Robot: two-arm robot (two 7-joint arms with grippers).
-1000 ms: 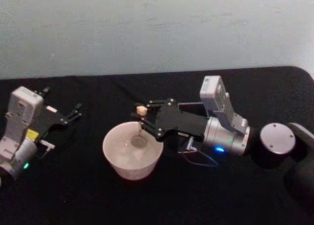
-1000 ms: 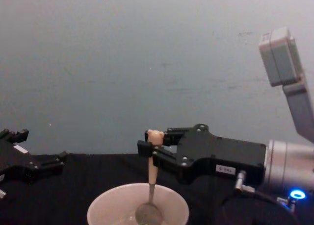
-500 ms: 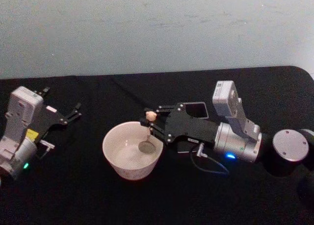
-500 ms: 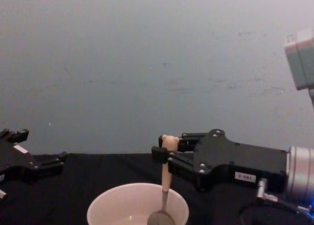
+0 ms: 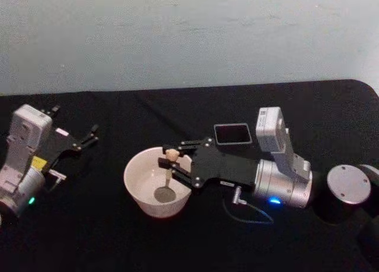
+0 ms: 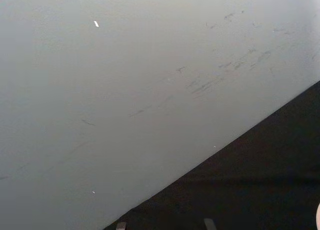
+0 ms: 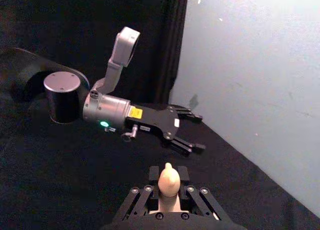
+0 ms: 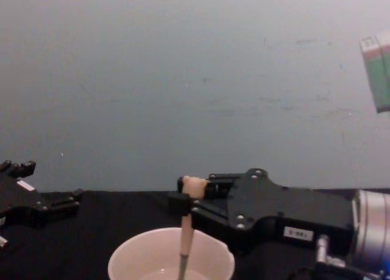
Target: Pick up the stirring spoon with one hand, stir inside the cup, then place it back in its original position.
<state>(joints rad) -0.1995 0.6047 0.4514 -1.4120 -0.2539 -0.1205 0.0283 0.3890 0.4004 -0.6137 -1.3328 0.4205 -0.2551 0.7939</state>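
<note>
Head: right gripper [image 5: 167,163] clamps the stirring spoon [image 5: 168,176] just under its bear head. The spoon bowl sits low in the cup [image 5: 136,192], shifted from the right wall toward near-centre in the last half second, so the stir sweep is running. Grey holder [image 5: 232,133] stands free behind the gripper. Left gripper [image 5: 89,136] is parked far left, fingers spread, empty.
Chest: handle upright, dipping below the rim.
Right wrist: bear head pokes up between closed fingers. Return to holder not yet done.

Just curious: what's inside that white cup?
The stirring spoon stands inside the cup, metal bowl low, handle pinched by the right gripper. Whether liquid is there, I cannot tell. Left gripper rests far left.
</note>
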